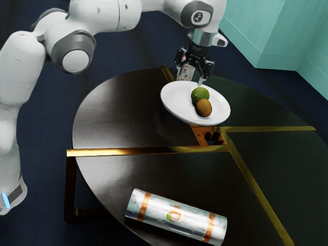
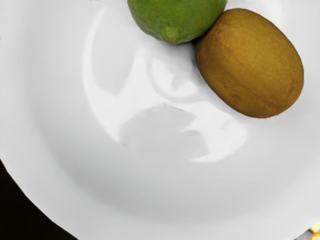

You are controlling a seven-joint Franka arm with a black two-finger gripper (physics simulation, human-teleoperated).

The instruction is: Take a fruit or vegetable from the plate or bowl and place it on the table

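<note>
In the exterior view the black gripper [image 1: 190, 81] is open, above the far rim of the white plate [image 1: 174, 105], with its fingertips apart. A green lime [image 1: 200, 94] and a brown kiwi [image 1: 204, 108] lie side by side on the plate, lower than the fingers and slightly toward the exterior view's right. From the hand, the wrist view looks down on the white plate [image 2: 150, 195], where the lime [image 2: 177, 17] touches the kiwi [image 2: 250, 65]. Neither fruit is held.
A patterned object [image 1: 186, 72] stands behind the plate, partly hidden by the gripper. Orange and dark items [image 1: 201, 135] lie by the plate's near edge. A silver cylinder with orange bands [image 1: 175, 215] rests near the front of the round dark table [image 1: 123, 118].
</note>
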